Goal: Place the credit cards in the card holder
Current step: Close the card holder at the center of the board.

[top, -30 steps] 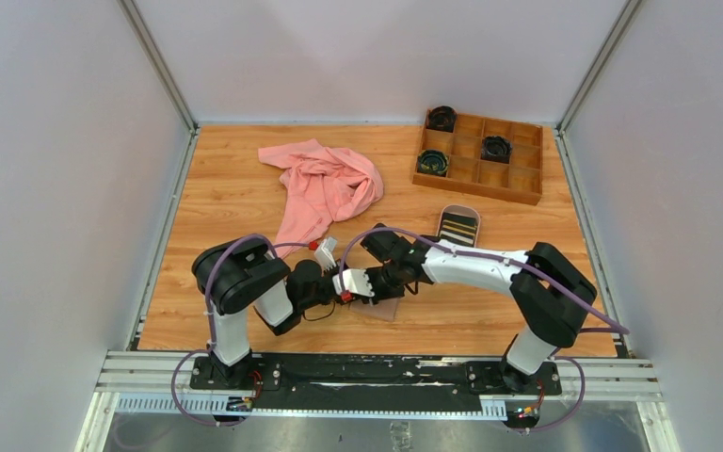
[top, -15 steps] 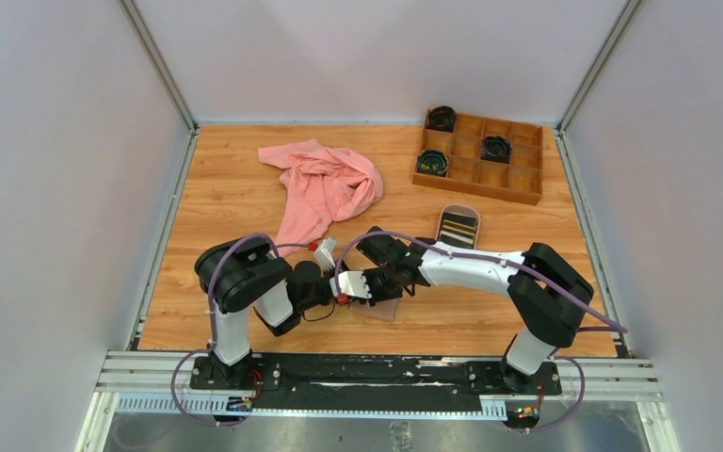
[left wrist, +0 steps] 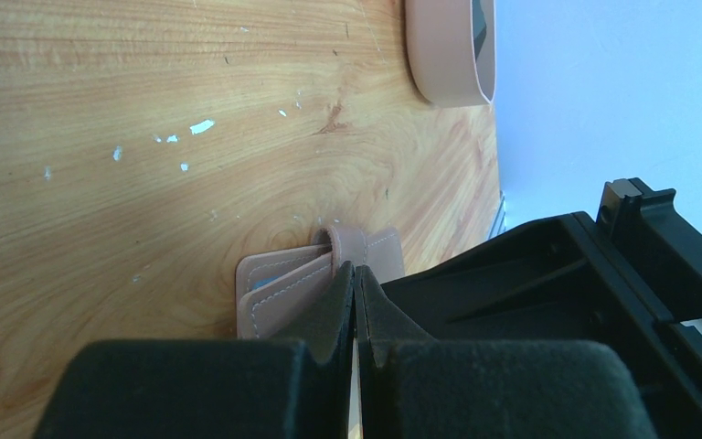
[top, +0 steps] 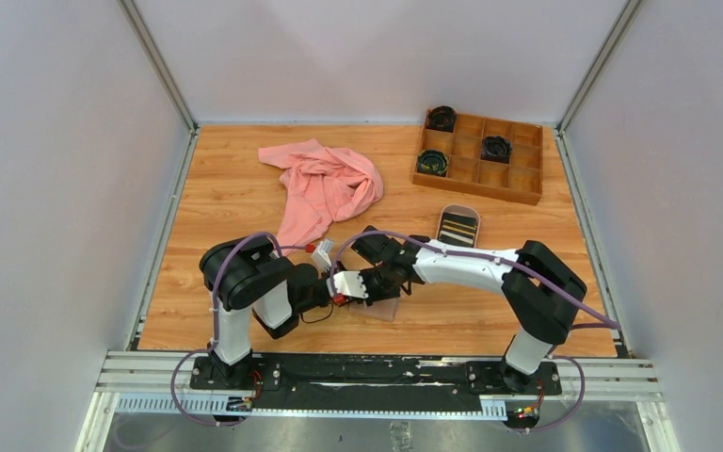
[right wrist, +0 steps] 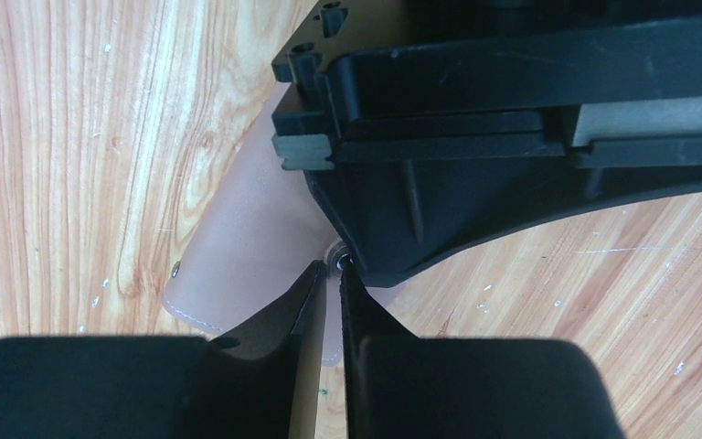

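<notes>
The tan card holder [top: 386,309] lies on the table near the front, between both arms. In the left wrist view it [left wrist: 279,293] shows a light blue inner pocket and a strap. My left gripper [left wrist: 355,271] is shut with its tips at that strap. My right gripper [right wrist: 333,267] is almost shut, its tips at the pale snap stud [right wrist: 340,261] of the card holder [right wrist: 238,247]. In the top view both grippers, left [top: 350,287] and right [top: 369,282], meet over it. Black striped credit cards [top: 458,227] lie in the oval tray [top: 458,208].
A pink cloth [top: 325,186] lies at the back left of the middle. A wooden compartment box [top: 510,177] with dark coiled things stands at the back right. The oval tray also shows in the left wrist view [left wrist: 439,64].
Both grippers and the right forearm have barely moved, staying together at the card holder.
</notes>
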### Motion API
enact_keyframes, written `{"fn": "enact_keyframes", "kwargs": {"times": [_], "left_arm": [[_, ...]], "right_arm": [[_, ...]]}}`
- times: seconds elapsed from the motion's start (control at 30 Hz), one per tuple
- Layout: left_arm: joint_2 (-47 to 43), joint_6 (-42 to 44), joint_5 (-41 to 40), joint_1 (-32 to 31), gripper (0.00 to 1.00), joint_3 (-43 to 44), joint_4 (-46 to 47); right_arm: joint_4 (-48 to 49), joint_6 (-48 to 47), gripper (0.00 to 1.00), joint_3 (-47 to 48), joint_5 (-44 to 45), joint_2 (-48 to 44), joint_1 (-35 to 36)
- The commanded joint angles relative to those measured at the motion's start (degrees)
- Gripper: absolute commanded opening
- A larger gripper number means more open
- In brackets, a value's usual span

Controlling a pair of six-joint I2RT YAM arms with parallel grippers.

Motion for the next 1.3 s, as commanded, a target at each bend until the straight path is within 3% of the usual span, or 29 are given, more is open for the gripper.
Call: {"fn": "enact_keyframes", "kwargs": {"times": [0.0,0.9,1.27], "left_arm": [[2.7,2.0,2.2,-1.5,0.00,-2.8,-9.8],[5.9,0.3,2.1,-4.4,0.00,-3.2,-4.4],[8.1,0.3,2.6,-4.5,0.00,-4.8,0.0]], "right_arm": [[-1.7,0.1,0.13,-0.8,-1.2,4.6,2.0],[-4.5,-3.1,0.12,-1.6,5.8,6.7,8.9],[-8.9,-3.8,0.13,0.0,1.7,9.6,9.9]]}}
